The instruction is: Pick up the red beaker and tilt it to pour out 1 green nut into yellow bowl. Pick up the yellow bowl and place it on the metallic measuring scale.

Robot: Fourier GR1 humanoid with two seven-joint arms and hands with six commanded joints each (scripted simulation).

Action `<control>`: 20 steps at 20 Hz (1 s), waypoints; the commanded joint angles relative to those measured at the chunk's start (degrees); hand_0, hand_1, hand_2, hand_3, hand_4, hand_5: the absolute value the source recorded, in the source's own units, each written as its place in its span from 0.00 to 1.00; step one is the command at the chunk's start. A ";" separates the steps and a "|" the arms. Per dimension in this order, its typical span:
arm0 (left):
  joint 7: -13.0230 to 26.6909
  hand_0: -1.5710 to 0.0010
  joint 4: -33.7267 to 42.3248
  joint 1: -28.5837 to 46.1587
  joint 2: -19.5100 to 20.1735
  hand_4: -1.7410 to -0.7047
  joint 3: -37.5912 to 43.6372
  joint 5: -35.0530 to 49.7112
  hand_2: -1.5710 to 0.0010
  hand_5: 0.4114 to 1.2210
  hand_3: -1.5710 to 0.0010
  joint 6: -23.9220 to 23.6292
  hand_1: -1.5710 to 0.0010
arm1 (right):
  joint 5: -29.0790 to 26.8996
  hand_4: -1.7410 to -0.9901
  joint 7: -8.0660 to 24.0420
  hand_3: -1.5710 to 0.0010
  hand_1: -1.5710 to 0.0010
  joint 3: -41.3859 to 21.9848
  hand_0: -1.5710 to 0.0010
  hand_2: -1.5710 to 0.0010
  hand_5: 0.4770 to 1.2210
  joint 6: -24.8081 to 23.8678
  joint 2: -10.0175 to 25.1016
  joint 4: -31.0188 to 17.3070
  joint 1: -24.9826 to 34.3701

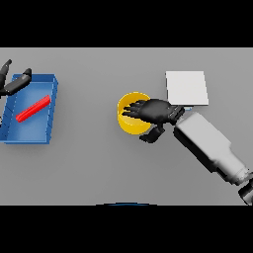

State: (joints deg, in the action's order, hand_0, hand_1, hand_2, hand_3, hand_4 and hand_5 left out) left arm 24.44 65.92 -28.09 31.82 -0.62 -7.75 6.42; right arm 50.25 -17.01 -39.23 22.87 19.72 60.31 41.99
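right hand (pixel 153 110) at frame centre, spread over the yellow bowl (pixel 129 124), fingers reaching left across its rim, thumb hanging below; looks half wrapped round the bowl, though a firm hold cannot be told. scale (pixel 187 88) just upper right of the bowl, close behind the wrist, so a short carry up and right along the forearm's line. far nearer than the left hand (pixel 16 83), relaxed open at upper left above the blue tray (pixel 29 133) holding a red bar (pixel 33 108).

Bowl (pixel 129 121) mid-table — scale (pixel 187 88) just right and behind; tray (pixel 30 132) far left holds a bar (pixel 33 108)
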 commanded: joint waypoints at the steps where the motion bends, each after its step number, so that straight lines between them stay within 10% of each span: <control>1: -0.07 1.00 0.29 0.07 -0.07 0.91 -0.01 0.28 1.00 0.36 1.00 0.28 1.00 | 0.21 0.74 -0.41 1.00 1.00 -0.46 1.00 1.00 0.27 0.16 -0.33 -0.82 0.17; 7: 0.47 1.00 0.00 0.00 0.08 0.92 -0.35 -0.63 1.00 0.37 1.00 -0.23 1.00 | 0.51 0.64 1.39 0.92 0.96 -0.78 0.97 0.94 0.45 1.04 -1.79 -3.02 1.53; 13: -0.32 1.00 -0.12 -0.43 0.31 0.92 -0.35 -0.58 1.00 0.37 1.00 0.13 1.00 | 0.10 0.22 -2.44 0.44 0.30 -1.05 0.29 0.32 0.85 -0.11 -1.12 -3.42 1.59; 20: -0.16 1.00 0.42 -0.12 0.35 0.92 -0.37 -0.39 1.00 0.37 1.00 0.28 1.00 | -1.50 0.05 -0.05 0.25 0.06 -0.88 0.06 0.14 0.97 3.71 -0.08 -1.01 1.48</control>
State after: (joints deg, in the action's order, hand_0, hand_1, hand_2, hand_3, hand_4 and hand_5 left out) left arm 24.32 66.33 -28.20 32.17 -0.98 -8.13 6.71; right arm 48.75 -17.06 -40.11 26.54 19.65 59.30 43.48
